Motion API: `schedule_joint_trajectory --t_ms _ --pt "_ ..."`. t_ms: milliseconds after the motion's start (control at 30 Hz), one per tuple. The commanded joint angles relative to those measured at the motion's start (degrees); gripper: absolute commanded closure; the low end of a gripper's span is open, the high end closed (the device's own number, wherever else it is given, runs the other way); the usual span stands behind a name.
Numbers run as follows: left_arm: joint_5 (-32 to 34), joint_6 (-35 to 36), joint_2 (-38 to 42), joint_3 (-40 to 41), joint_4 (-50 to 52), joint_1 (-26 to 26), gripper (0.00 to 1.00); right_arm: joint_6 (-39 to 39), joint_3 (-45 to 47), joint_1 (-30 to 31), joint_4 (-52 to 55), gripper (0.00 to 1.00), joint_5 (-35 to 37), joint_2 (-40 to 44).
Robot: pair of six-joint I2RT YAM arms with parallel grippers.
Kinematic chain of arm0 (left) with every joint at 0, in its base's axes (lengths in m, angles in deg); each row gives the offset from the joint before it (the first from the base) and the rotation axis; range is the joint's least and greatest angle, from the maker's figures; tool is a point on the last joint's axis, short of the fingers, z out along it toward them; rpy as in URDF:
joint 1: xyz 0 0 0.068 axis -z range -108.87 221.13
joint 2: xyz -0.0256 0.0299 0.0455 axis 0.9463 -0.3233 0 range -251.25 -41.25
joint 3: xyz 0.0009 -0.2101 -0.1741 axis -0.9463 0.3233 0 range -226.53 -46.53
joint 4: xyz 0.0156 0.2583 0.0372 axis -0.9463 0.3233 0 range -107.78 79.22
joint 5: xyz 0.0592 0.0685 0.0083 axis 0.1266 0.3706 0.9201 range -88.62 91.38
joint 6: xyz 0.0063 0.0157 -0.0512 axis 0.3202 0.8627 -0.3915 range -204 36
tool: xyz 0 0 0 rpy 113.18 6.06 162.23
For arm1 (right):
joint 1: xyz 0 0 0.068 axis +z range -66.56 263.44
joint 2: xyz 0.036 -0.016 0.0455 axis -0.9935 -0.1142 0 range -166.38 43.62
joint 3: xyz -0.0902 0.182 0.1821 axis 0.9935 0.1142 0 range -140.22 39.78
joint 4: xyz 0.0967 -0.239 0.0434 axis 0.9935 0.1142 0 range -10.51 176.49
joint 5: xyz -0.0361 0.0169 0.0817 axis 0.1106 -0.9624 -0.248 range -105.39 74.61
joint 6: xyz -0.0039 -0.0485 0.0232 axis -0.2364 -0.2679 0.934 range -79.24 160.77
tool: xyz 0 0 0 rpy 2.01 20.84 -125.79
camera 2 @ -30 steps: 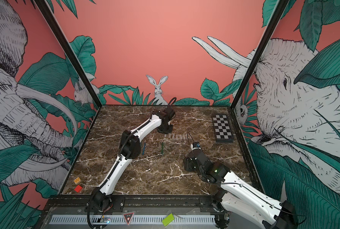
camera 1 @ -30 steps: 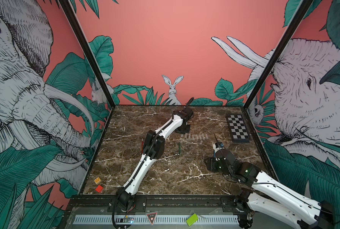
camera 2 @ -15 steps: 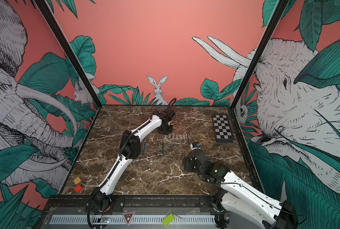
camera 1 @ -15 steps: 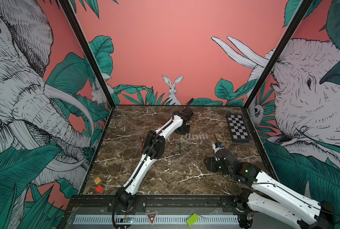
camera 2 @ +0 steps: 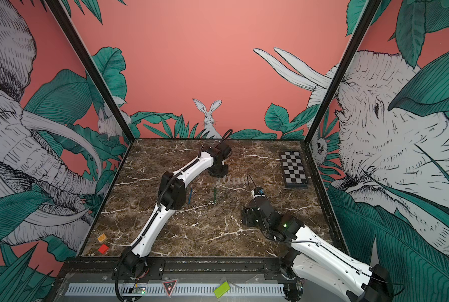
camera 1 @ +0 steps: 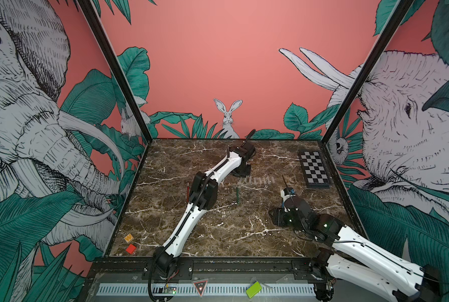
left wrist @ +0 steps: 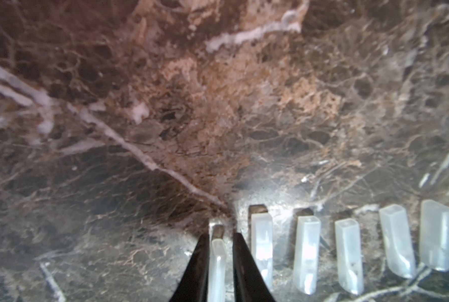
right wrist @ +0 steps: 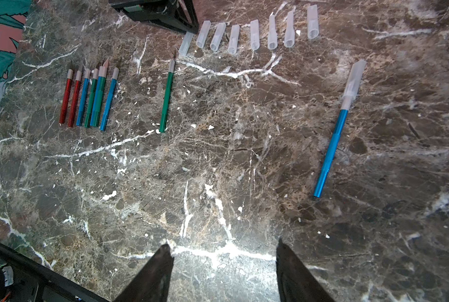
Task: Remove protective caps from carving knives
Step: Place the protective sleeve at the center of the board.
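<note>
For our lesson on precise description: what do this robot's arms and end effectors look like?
The left arm and right arm have smooth white shells joined by bulky black joints, with thin black cable along them. A small green light glows on the right arm. The left end effector and right end effector each have two tapered black fingers.

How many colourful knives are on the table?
9. A bunch of seven: red knife, red knife, blue knife, green knife, blue knife, green knife, blue knife. A lone green knife; a capped blue knife apart.
</note>
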Motion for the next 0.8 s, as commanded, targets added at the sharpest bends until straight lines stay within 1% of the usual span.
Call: schedule_joint_trajectory --t_ms 0,133,167,267,333,400,433,533,600,633,667,700,767 --pt "-1.19 -1.76 6.97 -2.18 0.20 -1.69 0.73 0.65 -0.12 -0.15 -0.38 0.38 0.05 -0.54" --pt "-3.49 -2.07 11.66 -3.21 -0.80 -3.56 0.64 0.29 -0.63 -0.11 -1.01 0.38 -1.13 -2.72" --pt "-3.61 -1.83 13.29 -3.23 -1.03 -3.95 0.61 0.08 -0.98 -0.07 -1.39 0.38 -1.77 -3.74" --pt "-1.50 -0.21 19.12 -1.87 -0.97 -5.15 0.52 -0.31 -2.41 0.36 -3.93 0.38 -3.37 -7.91" --pt "0.71 0.98 24.24 1.44 -1.29 -6.11 0.48 -0.67 -3.85 0.89 -6.54 0.39 -4.48 -11.64" --pt "3.13 2.21 31.59 8.30 -3.18 -7.46 0.39 -1.32 -6.10 1.22 -9.29 0.39 -5.71 -16.69" --pt "4.06 2.78 34.89 12.55 -4.50 -8.03 0.38 -1.61 -7.43 1.33 -10.11 0.39 -6.13 -19.02" --pt "6.94 4.19 45.96 25.90 -8.49 -10.35 0.25 -2.17 -11.98 1.51 -13.32 0.40 -7.39 -27.34" --pt "7.95 4.83 52.90 35.02 -10.77 -12.00 0.23 -2.60 -15.49 1.51 -15.67 0.41 -8.19 -33.48" --pt "8.49 5.03 55.72 38.41 -11.47 -12.65 0.19 -2.66 -17.50 1.51 -15.56 0.42 -8.29 -36.23" --pt "9.12 5.37 58.82 42.66 -12.26 -13.28 0.17 -2.95 -20.04 1.51 -15.00 0.42 -8.34 -39.38" --pt "10.03 5.89 61.72 46.29 -12.79 -13.59 0.11 -3.46 -22.36 1.47 -14.73 0.43 -8.61 -42.37" --pt "12.68 7.04 66.80 51.86 -12.74 -13.78 0.10 -3.91 -26.57 1.49 -13.48 0.45 -7.84 -47.48"
